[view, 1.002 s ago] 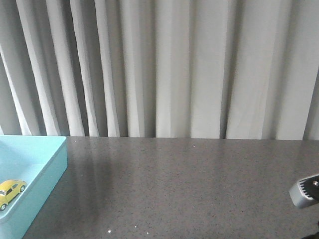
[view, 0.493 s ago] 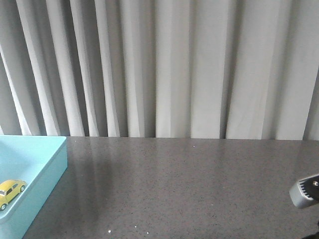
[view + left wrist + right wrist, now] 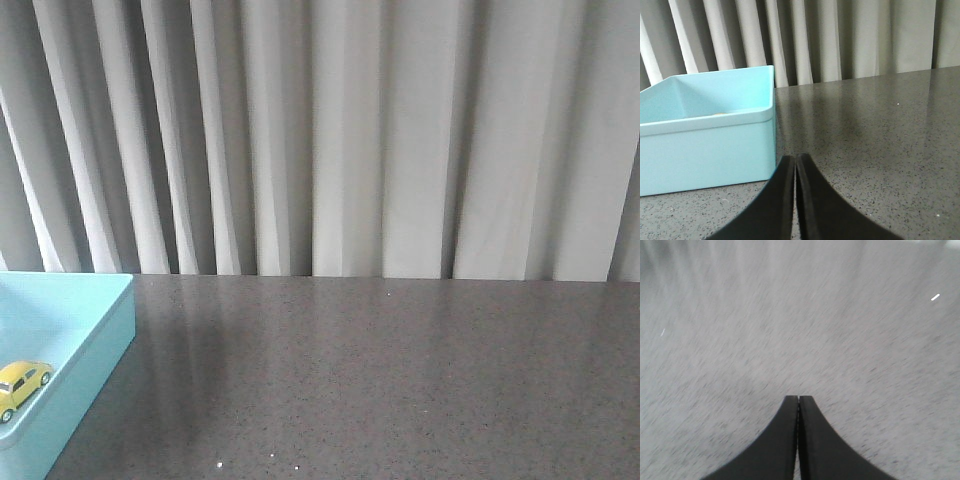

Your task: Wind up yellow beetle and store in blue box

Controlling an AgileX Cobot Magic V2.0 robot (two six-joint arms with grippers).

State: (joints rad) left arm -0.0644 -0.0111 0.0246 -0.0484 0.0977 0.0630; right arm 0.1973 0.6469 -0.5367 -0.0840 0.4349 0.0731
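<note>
while both pincers closed, yellow beetle (image 3: 22, 384) inside blue box (image 3: 98, 340).

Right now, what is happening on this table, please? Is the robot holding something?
Nothing is being held at this moment. The yellow beetle already lies inside the blue box at the left edge of the dark table. The left hand is shut and empty, low over the table beside the box wall. The right hand is also shut and empty above bare tabletop; its view is blurred. Neither arm shows in the front view.

Grey speckled table (image 3: 400, 380), pleated curtain (image 3: 350, 140)
</note>
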